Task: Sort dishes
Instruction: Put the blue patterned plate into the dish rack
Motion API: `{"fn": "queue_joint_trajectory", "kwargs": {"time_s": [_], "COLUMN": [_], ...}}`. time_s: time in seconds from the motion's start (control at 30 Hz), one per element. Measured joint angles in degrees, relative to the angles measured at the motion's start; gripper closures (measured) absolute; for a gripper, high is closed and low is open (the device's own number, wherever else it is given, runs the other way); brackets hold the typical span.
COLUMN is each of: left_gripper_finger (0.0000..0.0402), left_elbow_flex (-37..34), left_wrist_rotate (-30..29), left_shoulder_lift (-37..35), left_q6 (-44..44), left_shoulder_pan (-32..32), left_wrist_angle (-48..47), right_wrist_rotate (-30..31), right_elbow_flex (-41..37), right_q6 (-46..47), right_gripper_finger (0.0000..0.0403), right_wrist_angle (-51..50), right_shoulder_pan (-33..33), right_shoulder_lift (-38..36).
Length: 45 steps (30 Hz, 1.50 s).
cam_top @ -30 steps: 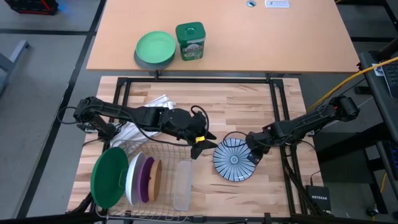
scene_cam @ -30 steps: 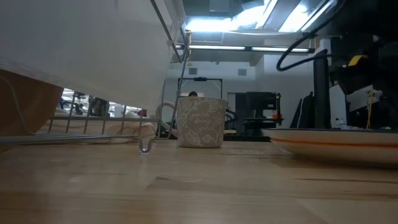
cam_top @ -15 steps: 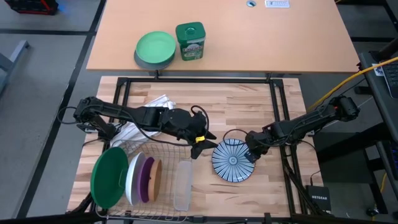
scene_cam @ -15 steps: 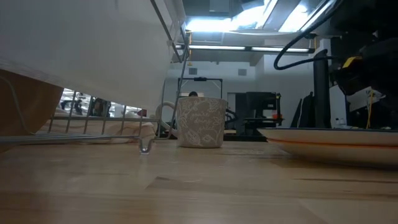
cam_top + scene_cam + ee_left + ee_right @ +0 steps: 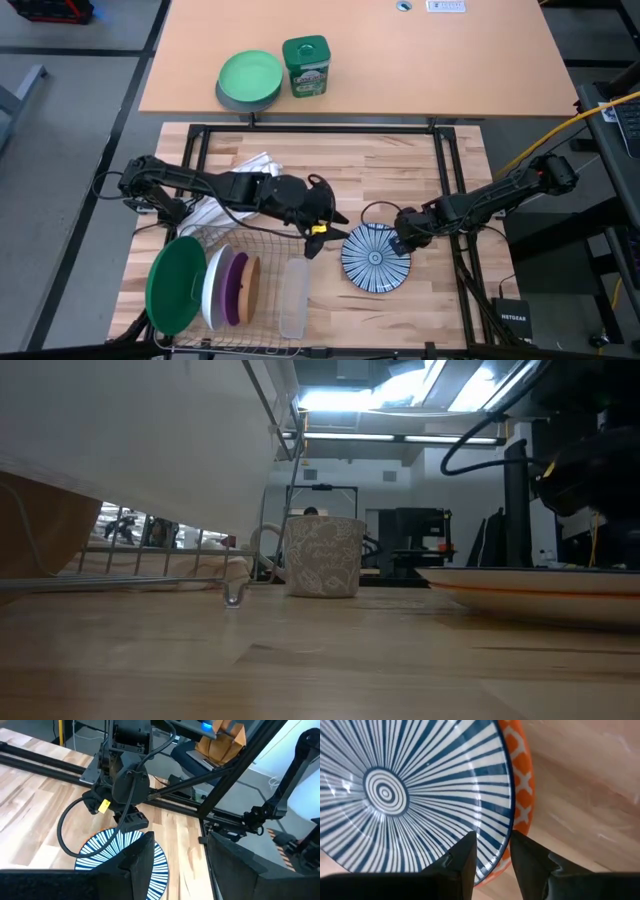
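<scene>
Blue-and-white striped plate [image 5: 375,257] lies flat on the table [image 5: 400,180], stacked on an orange patterned plate [image 5: 520,780] whose rim peeks out under one edge in the right wrist view. Right pincer [image 5: 403,244] sits at the striped plate's right rim, fingers [image 5: 462,860] parted a little and straddling that rim, one finger over the striped face, the other over the orange edge; not yet clamped as far as I can tell. Left pincer [image 5: 318,236] hangs high up off the plate's left side, open, holding nothing, near the rack's right end. So the plate lies between the two pincers, right one touching or nearly so, left one high up to the side; right arm is the nearer for a rim grab. Plate is round, no long axis; the rim runs crosswise between the right fingers.

Dish rack [image 5: 262,240] is left of the plate, so any transfer likely goes leftward toward the left arm.

Counts: racked upright, four plates: dark green [image 5: 175,284], white [image 5: 214,287], purple [image 5: 236,288], brown [image 5: 252,284]. On the table, two stacked plates. Six dishes total. One mug [image 5: 322,555] in low view. Far table: one light green plate [image 5: 250,75] on a bowl, one green tin [image 5: 305,66]
</scene>
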Motion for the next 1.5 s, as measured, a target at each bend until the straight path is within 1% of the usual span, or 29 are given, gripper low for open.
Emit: {"fn": "queue_joint_trajectory", "kwargs": {"time_s": [0.2, 0.33, 0.47, 0.73, 0.97, 1.17, 1.33, 1.5], "left_gripper_finger": [0.0229, 0.0229, 0.0229, 0.0229, 0.0229, 0.0229, 0.0229, 0.0229], "left_elbow_flex": [0.0, 0.0, 0.0, 0.0, 0.0, 0.0, 0.0, 0.0], "left_wrist_rotate": [0.0, 0.0, 0.0, 0.0, 0.0, 0.2, 2.1, 6.5], "left_shoulder_lift": [0.0, 0.1, 0.1, 0.1, 0.7, 3.9, 7.3, 10.0], "left_q6": [0.7, 2.4, 2.7, 4.0, 10.0, 17.6, 21.3, 17.9], "left_shoulder_pan": [-0.7, -1.6, -2.4, -2.3, -2.3, -2.5, -2.7, -2.7], "left_wrist_angle": [0.0, -0.1, -0.1, -0.2, -0.2, 0.3, 1.5, 1.4], "right_wrist_rotate": [0.0, -1.1, -1.3, 1.4, 1.4, 1.6, 1.8, 1.8], "right_elbow_flex": [-0.1, -2.5, -3.9, -4.0, -3.8, -4.0, -4.0, -4.0], "right_q6": [5.0, 7.8, 8.1, 8.2, 8.2, 8.2, 8.2, 8.2], "right_gripper_finger": [0.0283, 0.0283, 0.0283, 0.0283, 0.0283, 0.0283, 0.0283, 0.0283], "right_wrist_angle": [0.3, 3.7, 6.9, 9.2, 11.6, 14.4, 14.9, 15.0], "right_shoulder_pan": [0.0, 0.0, 0.0, 0.0, 0.0, 0.0, 0.0, 0.0], "right_shoulder_lift": [0.3, 0.8, 0.9, 2.2, 5.0, 5.3, 5.3, 5.3]}}
